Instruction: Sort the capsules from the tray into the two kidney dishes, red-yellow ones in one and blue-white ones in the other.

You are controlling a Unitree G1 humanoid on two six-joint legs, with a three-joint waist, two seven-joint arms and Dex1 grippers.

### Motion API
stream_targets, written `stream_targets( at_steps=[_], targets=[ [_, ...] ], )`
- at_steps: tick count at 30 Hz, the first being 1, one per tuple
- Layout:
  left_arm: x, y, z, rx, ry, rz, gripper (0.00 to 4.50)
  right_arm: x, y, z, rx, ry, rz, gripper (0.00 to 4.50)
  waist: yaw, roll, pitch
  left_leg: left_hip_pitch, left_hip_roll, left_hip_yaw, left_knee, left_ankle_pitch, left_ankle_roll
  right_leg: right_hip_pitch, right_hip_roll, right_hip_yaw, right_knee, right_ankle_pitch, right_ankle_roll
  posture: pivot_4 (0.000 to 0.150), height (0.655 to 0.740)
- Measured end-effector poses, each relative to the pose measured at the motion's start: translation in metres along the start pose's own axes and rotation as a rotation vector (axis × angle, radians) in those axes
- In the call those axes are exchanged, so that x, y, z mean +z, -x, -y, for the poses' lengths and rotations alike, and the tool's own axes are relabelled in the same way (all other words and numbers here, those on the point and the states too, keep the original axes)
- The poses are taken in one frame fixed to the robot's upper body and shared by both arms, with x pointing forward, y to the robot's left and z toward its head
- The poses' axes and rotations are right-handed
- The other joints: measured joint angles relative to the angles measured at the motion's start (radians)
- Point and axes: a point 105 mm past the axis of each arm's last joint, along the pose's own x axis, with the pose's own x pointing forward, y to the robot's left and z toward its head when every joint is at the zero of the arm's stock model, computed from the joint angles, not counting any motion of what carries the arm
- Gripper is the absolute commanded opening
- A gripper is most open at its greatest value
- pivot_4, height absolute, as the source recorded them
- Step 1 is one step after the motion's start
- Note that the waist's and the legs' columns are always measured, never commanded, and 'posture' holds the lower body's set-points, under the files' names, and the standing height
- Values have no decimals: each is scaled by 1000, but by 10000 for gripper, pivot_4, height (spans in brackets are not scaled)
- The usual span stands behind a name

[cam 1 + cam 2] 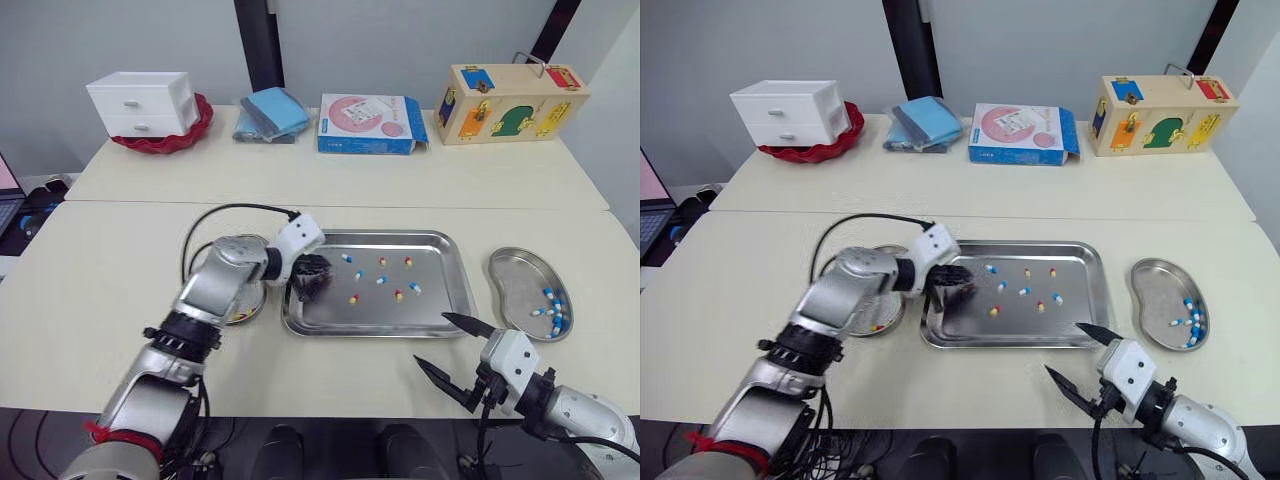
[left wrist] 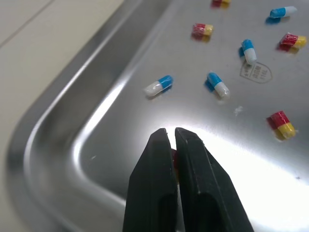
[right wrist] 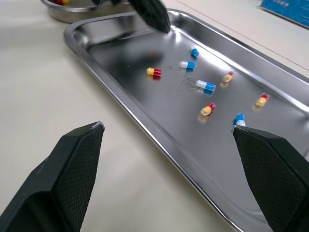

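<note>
one red-yellow capsule (image 2: 174, 158) barely pinched in near-shut left gripper (image 2: 170, 133) at left end of tray (image 1: 350, 318); could slip mid-carry; right gripper (image 1: 430, 338) gaping, empty.

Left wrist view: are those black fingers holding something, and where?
The left gripper pinches a red-ended capsule between its fingertips; which part of it cannot be told.

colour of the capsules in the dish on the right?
Blue-white capsules, clearest in left eye view.
</note>
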Motion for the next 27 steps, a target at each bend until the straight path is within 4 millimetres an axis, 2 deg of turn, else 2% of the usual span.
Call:
stream_targets(
  at_steps=[6, 12, 15, 23, 27],
  targets=[
    [2, 44, -4, 36, 40, -5, 168, 9, -12, 0, 122, 45, 67, 45000, -1, 0, 1, 0, 0, 0, 0, 0, 0, 0, 0, 0, 0, 0, 0, 1500, 7400],
    [-15, 94, -7, 112, 121, -69, 168, 19, -22, -9, 253, 70, 135, 45000, -1, 1, 2, 0, 0, 0, 0, 0, 0, 0, 0, 0, 0, 0, 0, 1500, 7400],
    [-27, 113, -9, 168, 164, -93, 168, 23, -29, -13, 301, 80, 157, 45000, 0, 1, 2, 0, 0, 0, 0, 0, 0, 0, 0, 0, 0, 0, 0, 1500, 7400],
    [-54, 131, -4, 249, 244, -112, 168, 33, -39, -14, 348, 106, 194, 45000, 3, 0, 3, 0, 0, 0, 0, 0, 0, 0, 0, -1, 0, 0, 0, 1500, 7400],
    [-52, 133, -4, 257, 235, -69, 11148, 33, -42, -17, 361, 95, 193, 45000, 2, 0, 3, 0, 0, 0, 0, 0, 0, 0, 0, -1, 0, 0, 0, 1500, 7400]
  ],
)
